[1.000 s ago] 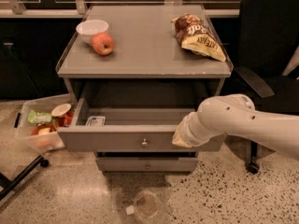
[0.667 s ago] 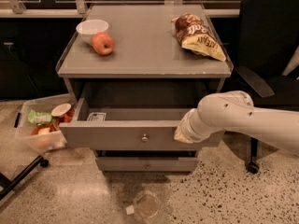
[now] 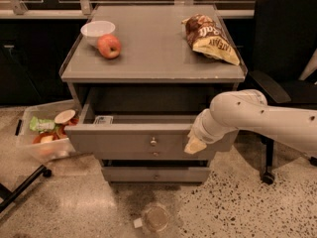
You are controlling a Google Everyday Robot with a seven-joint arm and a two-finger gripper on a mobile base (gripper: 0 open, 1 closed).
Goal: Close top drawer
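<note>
The top drawer [image 3: 124, 140] of the grey cabinet stands partly open, its flat grey front with a small round metal knob [image 3: 153, 142] at centre. A small white card [image 3: 103, 120] lies inside at the left. My gripper [image 3: 194, 145] on the white arm is against the right part of the drawer front, pointing down and left. Below it is a narrower grey drawer front [image 3: 156, 174] with its own knob.
On the cabinet top [image 3: 153, 63] are a white bowl [image 3: 97, 30], a red apple [image 3: 109, 46] and a chip bag [image 3: 209, 37]. A clear bin of food [image 3: 45, 133] sits on the floor at left. A black office chair [image 3: 285, 58] stands at right. A clear cup [image 3: 155, 218] lies on the floor in front.
The drawer front has moved back toward the cabinet, so less of the drawer's inside shows. My gripper has moved with it, staying on the right of the front.
</note>
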